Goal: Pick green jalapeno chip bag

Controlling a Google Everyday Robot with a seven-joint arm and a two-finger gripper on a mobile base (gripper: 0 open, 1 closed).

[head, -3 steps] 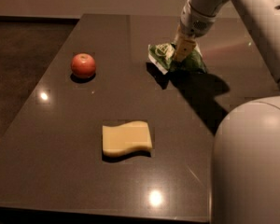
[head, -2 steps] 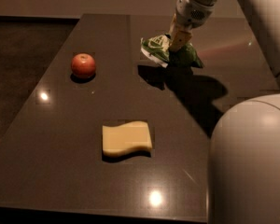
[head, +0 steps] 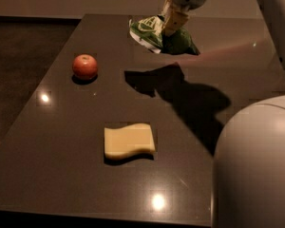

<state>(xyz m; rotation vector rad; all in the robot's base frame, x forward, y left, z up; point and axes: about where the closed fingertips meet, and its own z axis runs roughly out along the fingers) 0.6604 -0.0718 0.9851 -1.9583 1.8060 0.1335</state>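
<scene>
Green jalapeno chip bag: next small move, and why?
Probably a short straight lift, grip shut: the end effector holds the green jalapeno chip bag above the far end of the table, its shadow detached below, so added height would confirm a secure pick.

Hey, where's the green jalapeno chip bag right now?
In the camera view, the green jalapeno chip bag hangs gripped in the hand above the far end of the table, beyond and to the right of the red apple.
</scene>
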